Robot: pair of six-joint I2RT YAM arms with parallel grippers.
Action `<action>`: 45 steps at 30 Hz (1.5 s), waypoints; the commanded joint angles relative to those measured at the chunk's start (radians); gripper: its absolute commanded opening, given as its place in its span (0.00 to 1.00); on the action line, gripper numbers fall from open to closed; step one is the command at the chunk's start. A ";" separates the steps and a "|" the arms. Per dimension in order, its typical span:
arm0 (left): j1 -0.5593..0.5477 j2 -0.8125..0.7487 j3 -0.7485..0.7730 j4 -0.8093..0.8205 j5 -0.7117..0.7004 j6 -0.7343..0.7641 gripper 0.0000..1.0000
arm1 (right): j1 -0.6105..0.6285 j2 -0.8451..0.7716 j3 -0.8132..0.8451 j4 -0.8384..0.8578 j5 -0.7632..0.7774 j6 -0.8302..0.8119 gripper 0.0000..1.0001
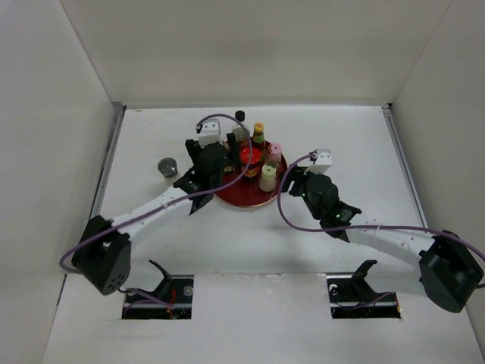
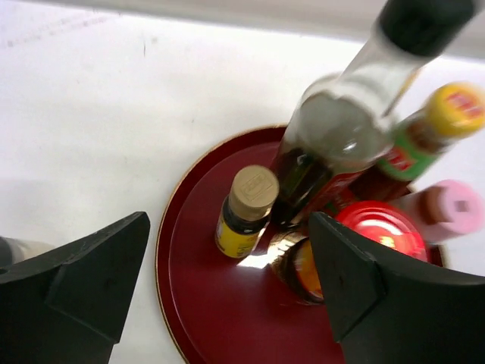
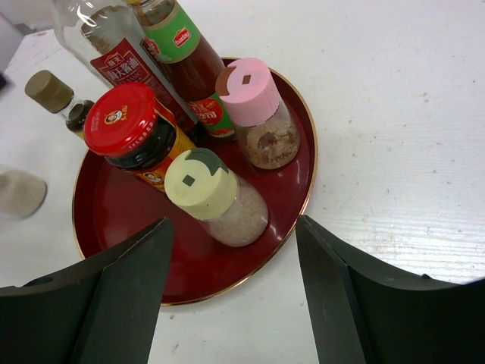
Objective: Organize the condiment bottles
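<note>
White table (image 1: 227, 243), matte, faintly scuffed. Plain white back wall (image 1: 258, 45), left wall (image 1: 45, 136) and right wall (image 1: 447, 114) enclose it on three sides. Grey metal strip (image 1: 114, 144) along table's left edge. Rectangular cutouts (image 1: 135, 290) at near edge. Light even, diffuse; shadows soft.

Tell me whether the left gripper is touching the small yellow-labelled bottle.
Apart. The left wrist view shows the bottle standing inside the open left gripper, with a clear gap to the finger on each side.
</note>
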 commanded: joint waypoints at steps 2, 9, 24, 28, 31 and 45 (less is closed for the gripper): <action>-0.035 -0.213 -0.068 -0.081 -0.035 -0.027 0.87 | -0.006 -0.008 -0.002 0.059 -0.007 0.006 0.72; 0.118 -0.372 -0.134 -0.333 -0.167 -0.115 0.92 | -0.005 -0.016 -0.003 0.059 -0.011 0.008 0.78; 0.407 -0.130 -0.084 -0.289 0.015 -0.169 0.93 | -0.002 0.006 0.004 0.067 -0.054 0.009 0.99; 0.419 -0.114 -0.093 -0.237 0.054 -0.159 0.91 | -0.002 0.010 0.007 0.070 -0.054 0.008 0.99; 0.419 -0.100 -0.076 -0.234 0.052 -0.152 0.85 | 0.006 0.029 0.017 0.070 -0.054 0.002 0.99; 0.208 -0.364 -0.099 -0.281 -0.028 -0.041 0.39 | 0.006 0.016 0.007 0.075 -0.054 0.002 0.99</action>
